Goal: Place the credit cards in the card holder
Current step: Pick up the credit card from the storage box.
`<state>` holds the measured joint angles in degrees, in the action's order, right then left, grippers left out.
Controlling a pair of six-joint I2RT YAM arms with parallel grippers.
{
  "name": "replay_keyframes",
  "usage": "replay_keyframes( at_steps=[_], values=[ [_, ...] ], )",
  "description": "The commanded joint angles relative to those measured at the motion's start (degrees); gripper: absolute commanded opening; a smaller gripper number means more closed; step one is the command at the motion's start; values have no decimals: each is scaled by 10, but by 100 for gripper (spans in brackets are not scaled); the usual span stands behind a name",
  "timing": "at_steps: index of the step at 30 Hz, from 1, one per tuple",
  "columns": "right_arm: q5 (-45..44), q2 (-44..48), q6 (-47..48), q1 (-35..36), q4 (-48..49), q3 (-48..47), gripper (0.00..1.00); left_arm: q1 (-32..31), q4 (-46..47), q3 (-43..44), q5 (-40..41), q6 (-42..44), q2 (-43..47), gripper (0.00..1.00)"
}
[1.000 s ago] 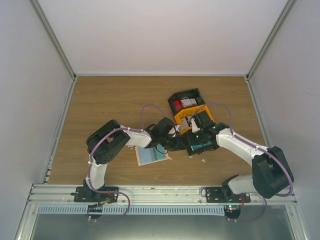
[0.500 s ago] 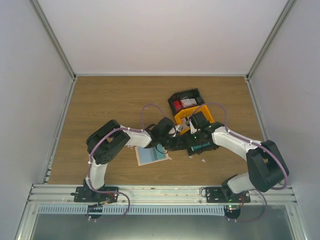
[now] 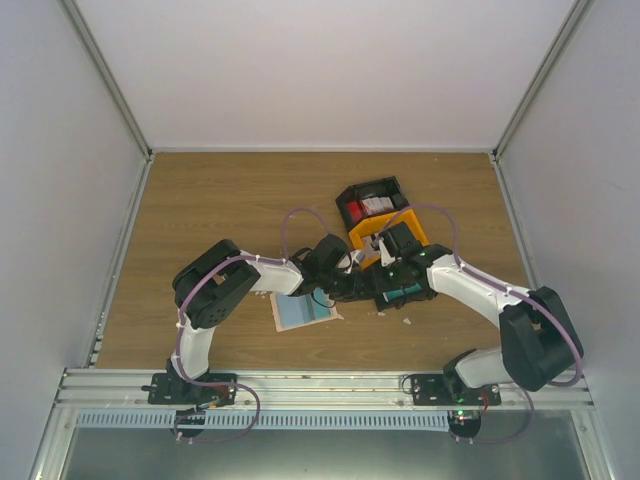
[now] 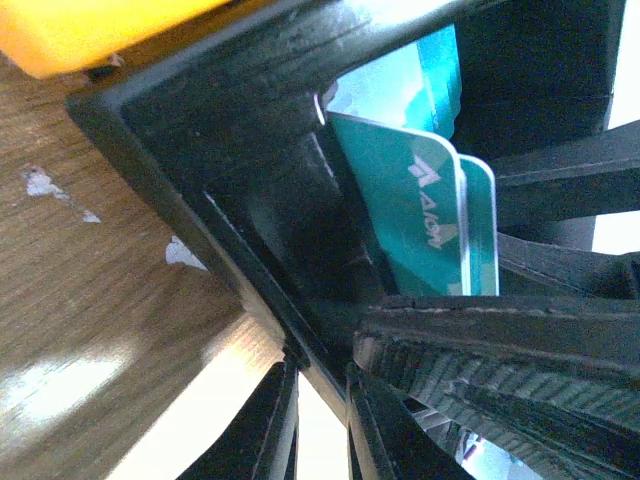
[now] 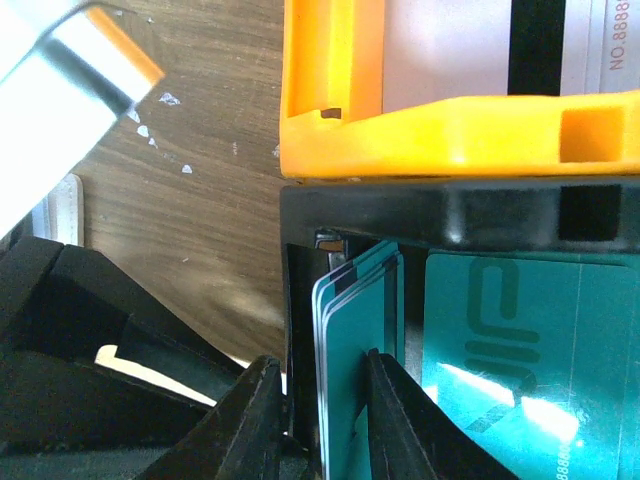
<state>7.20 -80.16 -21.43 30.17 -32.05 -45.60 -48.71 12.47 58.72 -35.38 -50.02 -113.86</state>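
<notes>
One black bin (image 5: 450, 215), near a yellow bin (image 5: 430, 125) on the wood-grain table (image 3: 220, 200) between white walls (image 3: 320, 70), holds upright teal credit cards (image 5: 345, 300) straddled by the part-open right gripper (image 5: 320, 365), while the left gripper (image 4: 322, 380) is barely parted and gripping the black bin's wall and the card holder (image 3: 303, 312) lies open to their left.

Black bin wall (image 5: 440, 215) crowds the upright teal cards (image 5: 345, 340).

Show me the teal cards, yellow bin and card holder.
teal cards (image 4: 405, 200): left wrist view, face of the front card.
yellow bin (image 5: 430, 130): right wrist view, its side wall.
card holder (image 3: 303, 312): top view, its pale inside.
</notes>
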Motion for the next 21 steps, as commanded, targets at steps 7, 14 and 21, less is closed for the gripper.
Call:
replay_keyframes(
  at_steps=[7,14,21],
  values=[
    [51,16,-17,17,-9,-4,22,-4,-2,4,30,8,-18,16],
    [53,31,-21,16,-13,3,20,-3,-2,5,30,8,-20,15],
    [54,29,-20,16,-7,14,12,-3,-2,7,30,7,-22,15]
  ],
)
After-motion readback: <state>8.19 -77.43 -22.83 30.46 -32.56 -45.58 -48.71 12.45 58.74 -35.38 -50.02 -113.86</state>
